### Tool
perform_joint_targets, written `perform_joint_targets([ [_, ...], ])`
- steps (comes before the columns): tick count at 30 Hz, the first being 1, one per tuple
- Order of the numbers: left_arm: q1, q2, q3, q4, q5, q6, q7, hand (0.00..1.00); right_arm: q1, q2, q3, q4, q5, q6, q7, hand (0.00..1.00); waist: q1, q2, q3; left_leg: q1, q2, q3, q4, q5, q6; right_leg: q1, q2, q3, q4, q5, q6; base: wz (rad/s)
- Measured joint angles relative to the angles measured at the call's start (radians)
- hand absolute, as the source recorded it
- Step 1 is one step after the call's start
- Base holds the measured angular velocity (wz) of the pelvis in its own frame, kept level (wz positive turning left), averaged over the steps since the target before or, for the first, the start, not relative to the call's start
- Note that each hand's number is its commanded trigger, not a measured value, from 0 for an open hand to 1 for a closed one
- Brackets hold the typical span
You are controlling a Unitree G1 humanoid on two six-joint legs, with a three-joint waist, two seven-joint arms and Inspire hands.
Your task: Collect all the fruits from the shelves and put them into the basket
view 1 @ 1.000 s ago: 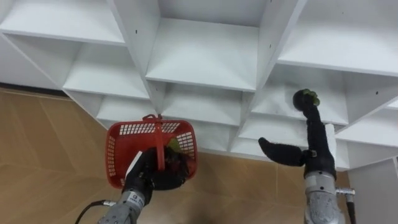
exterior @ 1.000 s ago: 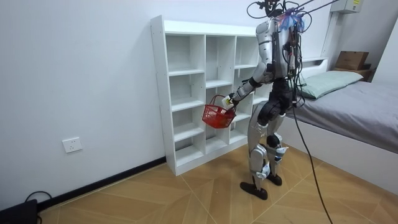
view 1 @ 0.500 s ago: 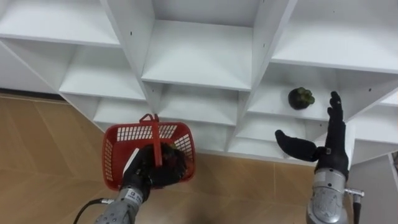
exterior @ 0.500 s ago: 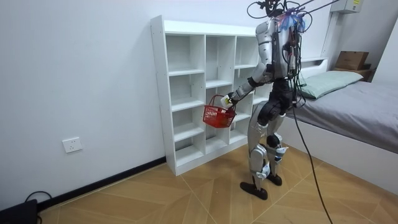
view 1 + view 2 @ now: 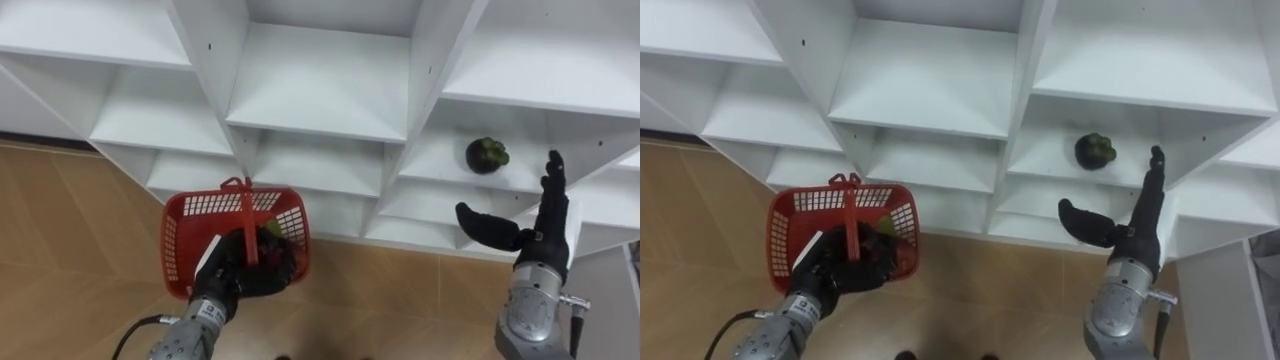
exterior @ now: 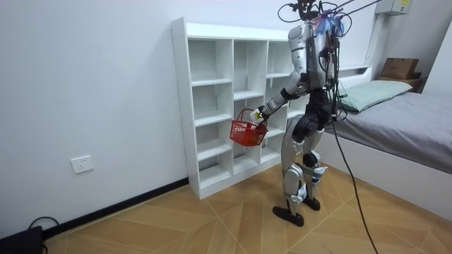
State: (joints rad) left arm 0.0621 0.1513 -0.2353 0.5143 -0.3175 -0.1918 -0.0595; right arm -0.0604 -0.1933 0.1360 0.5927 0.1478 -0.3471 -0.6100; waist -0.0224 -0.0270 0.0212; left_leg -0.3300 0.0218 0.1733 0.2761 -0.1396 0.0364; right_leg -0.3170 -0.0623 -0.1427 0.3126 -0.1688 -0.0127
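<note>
— Pulled back, that right hand [image 5: 538, 243]: a second ago its fingertips were up against the dark round fruit with a green cap [image 5: 486, 155]. Now it sits lower and to the right of it, clear of it.
— How is it held?
— Wide open. The fingers are straight and point up towards the shelf, the thumb is spread out to the left, and there is nothing in it.
— And the fruit?
— It sits on a board in the right-hand column of the white open-fronted shelf unit [image 5: 320, 90], alone in its compartment, left of the fingertips and about level with them.
— What about the other side?
— As before, the left hand [image 5: 243, 275] has its fingers curled round the upright handle [image 5: 243, 210] of the red plastic basket with slotted walls [image 5: 178, 245]. The basket hangs in front of the lower shelves, over the wood-patterned floor [image 5: 60, 230].
— Anything in it?
— Something dark, with a bit of yellow-green beside the handle. I can't tell what kind of fruit it is.
— Where does the robot stand?
— Upright and close to the shelf unit, facing it. The basket is held out at about hip level towards the room view's left. A bed with a grey cover [image 6: 417, 120] lies behind the robot, on the room view's right.
</note>
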Motion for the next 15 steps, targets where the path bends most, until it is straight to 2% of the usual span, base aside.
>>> perform_joint_targets([
  [5,-0.005,0.006,-0.007,0.000,-0.007,0.000,-0.001,1.00,-0.024,-0.012,0.000,0.030,0.078,0.005,0.001,0.00,0.001,0.000,0.0002,-0.016,0.000,-0.002,0.011,0.000,0.000,-0.007,-0.004,-0.013,0.002,0.000,0.000,0.06],
  [8,-0.010,0.011,-0.006,0.000,-0.005,0.000,-0.004,1.00,-0.072,-0.025,-0.003,0.063,0.079,0.012,0.012,0.00,0.002,-0.003,0.0018,-0.023,0.000,0.003,0.017,0.000,0.000,-0.018,-0.007,-0.012,0.017,-0.002,0.000,0.00],
  [12,-0.021,0.032,-0.005,0.001,-0.004,0.000,-0.030,1.00,-0.134,-0.057,-0.004,0.110,0.078,0.012,0.024,0.00,0.005,-0.013,0.0094,-0.027,0.002,0.003,0.033,-0.001,0.001,-0.021,-0.008,-0.014,0.033,-0.009,-0.003,0.03],
  [15,-0.024,0.045,-0.006,0.001,-0.004,0.000,-0.036,1.00,-0.139,-0.074,-0.004,0.116,0.077,0.012,0.023,0.00,0.011,-0.015,0.0126,-0.037,0.005,0.003,0.045,-0.001,0.001,-0.027,-0.009,-0.024,0.035,-0.010,-0.005,0.06],
])
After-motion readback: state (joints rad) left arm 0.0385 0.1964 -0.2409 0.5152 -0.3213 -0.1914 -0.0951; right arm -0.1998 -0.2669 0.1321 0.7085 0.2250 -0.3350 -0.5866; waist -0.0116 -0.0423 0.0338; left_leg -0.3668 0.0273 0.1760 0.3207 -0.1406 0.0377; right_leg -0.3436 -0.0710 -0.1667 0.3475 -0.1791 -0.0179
